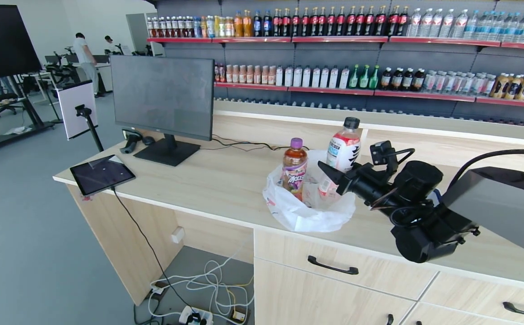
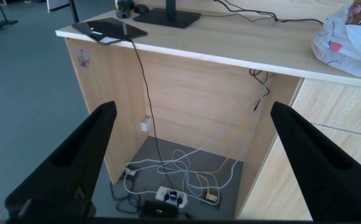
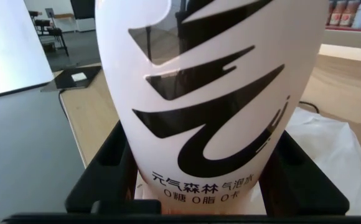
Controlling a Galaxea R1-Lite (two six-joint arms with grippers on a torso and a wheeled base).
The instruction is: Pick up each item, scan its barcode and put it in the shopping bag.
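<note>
A white bottle (image 1: 344, 151) with black stripes and a black cap stands upright, its base inside the open white shopping bag (image 1: 307, 214) on the wooden counter. My right gripper (image 1: 335, 175) is shut on its lower body; the right wrist view shows the bottle (image 3: 205, 93) wedged between the black fingers (image 3: 106, 171). A brown drink bottle (image 1: 294, 168) with a purple cap stands in the bag just left of it. My left gripper (image 2: 190, 168) hangs open and empty in front of the counter, below its top, with the bag (image 2: 348, 43) farther off.
A monitor (image 1: 162, 97) stands at the counter's back left, with a handheld scanner (image 1: 131, 142) beside its base and a tablet (image 1: 101, 174) on the left corner. Cables and a power strip (image 2: 171, 196) lie under the counter. Drawers (image 1: 334, 266) face the front; drink shelves line the back.
</note>
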